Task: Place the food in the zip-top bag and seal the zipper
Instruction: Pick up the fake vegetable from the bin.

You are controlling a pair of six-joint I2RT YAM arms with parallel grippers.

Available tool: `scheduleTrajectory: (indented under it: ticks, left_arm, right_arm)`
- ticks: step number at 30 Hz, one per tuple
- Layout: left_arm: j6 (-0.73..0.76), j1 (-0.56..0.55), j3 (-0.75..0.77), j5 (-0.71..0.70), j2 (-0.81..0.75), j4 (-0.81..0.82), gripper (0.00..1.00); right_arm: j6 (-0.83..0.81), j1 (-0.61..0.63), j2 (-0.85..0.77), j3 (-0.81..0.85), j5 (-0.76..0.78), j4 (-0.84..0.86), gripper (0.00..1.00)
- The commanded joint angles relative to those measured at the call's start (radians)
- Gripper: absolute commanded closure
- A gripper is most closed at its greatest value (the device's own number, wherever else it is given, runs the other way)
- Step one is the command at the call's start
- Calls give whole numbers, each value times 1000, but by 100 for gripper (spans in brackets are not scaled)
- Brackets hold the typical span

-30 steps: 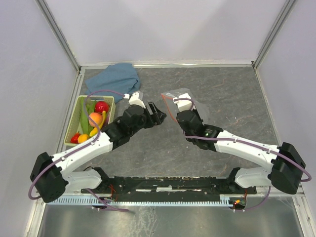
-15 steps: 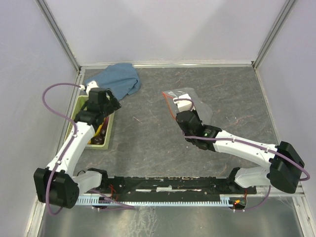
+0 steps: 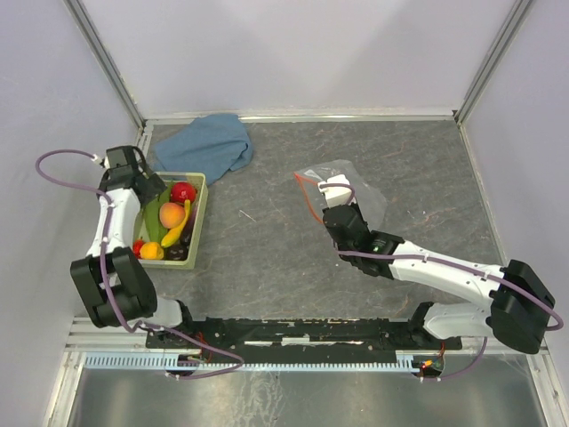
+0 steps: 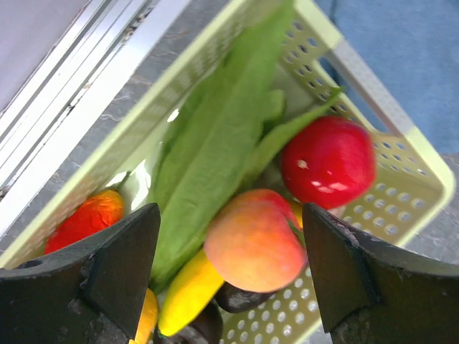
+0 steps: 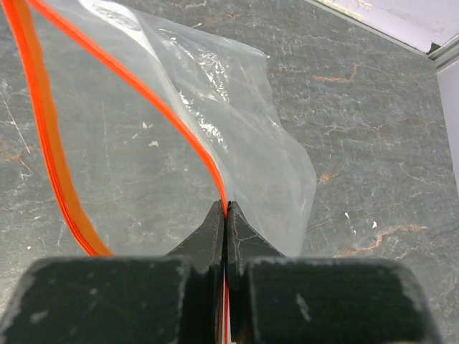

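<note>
The food lies in a pale green basket (image 3: 199, 218) at the left: a red apple (image 4: 328, 161), a peach (image 4: 254, 240), a green leaf (image 4: 215, 143), a yellow banana (image 4: 188, 290) and a dark purple piece (image 4: 237, 299). My left gripper (image 4: 229, 272) hangs open over the basket, its fingers on either side of the peach and apart from it; in the top view the left gripper (image 3: 133, 176) is at the basket's far-left corner. The clear zip-top bag (image 5: 244, 115) hangs above the table. My right gripper (image 5: 226, 208) is shut on its red-orange zipper (image 5: 172, 118), with the bag mouth gaping.
A blue cloth (image 3: 206, 142) lies bunched at the back left, just beyond the basket. The left wall and its metal rail (image 4: 64, 93) run close beside the basket. Grey tabletop (image 3: 258, 249) lies between basket and bag.
My left arm has swung from the middle of the table leftward to above the basket. The right gripper keeps its hold on the zipper and has barely moved.
</note>
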Motion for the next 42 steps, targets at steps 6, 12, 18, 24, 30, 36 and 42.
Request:
scheduleTrajectory:
  ticks: [6, 12, 18, 24, 30, 36, 42]
  left_arm:
    - [73, 176, -35, 145, 72, 30, 15]
    - [84, 182, -33, 272, 128, 57, 15]
    - [86, 181, -7, 290, 202, 64, 16]
    - [100, 180, 31, 291, 283, 54, 15]
    - [112, 179, 51, 299, 358, 41, 13]
    - [128, 168, 73, 289, 417, 28, 12]
    - [144, 144, 80, 274, 432, 11, 23]
  right_arm:
    - [14, -3, -42, -12, -13, 82, 98]
    - [14, -3, -48, -15, -18, 82, 98]
    - [14, -3, -46, -16, -22, 84, 97]
    - [11, -5, -40, -17, -25, 87, 97]
    - [11, -4, -37, -17, -26, 89, 97]
    - [12, -4, -33, -18, -34, 93, 96]
    - [12, -4, -30, -17, -33, 92, 96]
